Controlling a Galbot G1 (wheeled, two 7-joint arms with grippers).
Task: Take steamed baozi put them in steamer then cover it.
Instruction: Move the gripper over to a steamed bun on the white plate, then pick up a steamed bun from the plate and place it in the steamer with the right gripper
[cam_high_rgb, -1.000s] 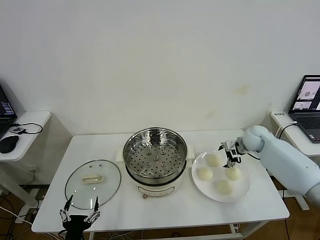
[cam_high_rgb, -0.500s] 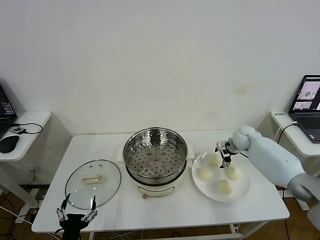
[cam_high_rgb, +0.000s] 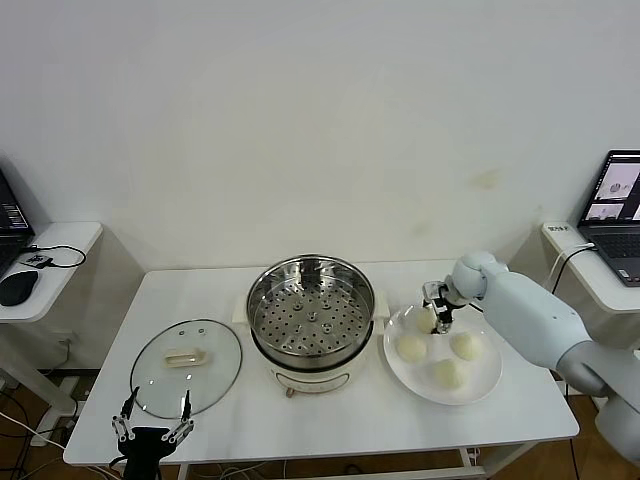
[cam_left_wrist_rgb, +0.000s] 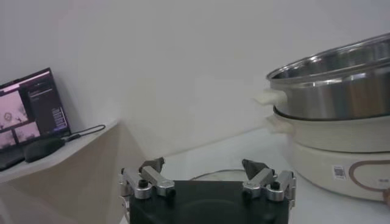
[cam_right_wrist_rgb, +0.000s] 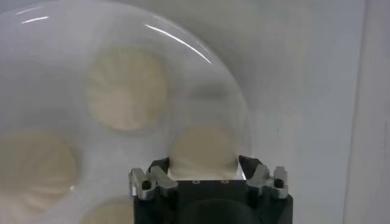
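Four cream-white baozi lie on a white plate (cam_high_rgb: 484, 389) at the right: one at the far left (cam_high_rgb: 424, 322), one at the left (cam_high_rgb: 410, 347), one at the right (cam_high_rgb: 464, 345), one at the front (cam_high_rgb: 449, 373). My right gripper (cam_high_rgb: 438, 314) is down at the far-left bun. In the right wrist view its open jaws (cam_right_wrist_rgb: 203, 168) straddle that bun (cam_right_wrist_rgb: 204, 149). The steel steamer (cam_high_rgb: 311, 305) stands open at the table's middle, its perforated tray bare. The glass cover (cam_high_rgb: 186, 366) lies flat to its left. My left gripper (cam_high_rgb: 152, 430) is open and empty at the front edge, just before the cover.
Side desks with a laptop (cam_high_rgb: 614, 205) at the right and a mouse (cam_high_rgb: 17, 286) at the left flank the table. The left wrist view shows the steamer's wall and base (cam_left_wrist_rgb: 339, 122) close by and the cover's rim (cam_left_wrist_rgb: 214, 175).
My right gripper has moved left across the plate, from between the buns to over the far-left bun. The left arm has barely shifted.
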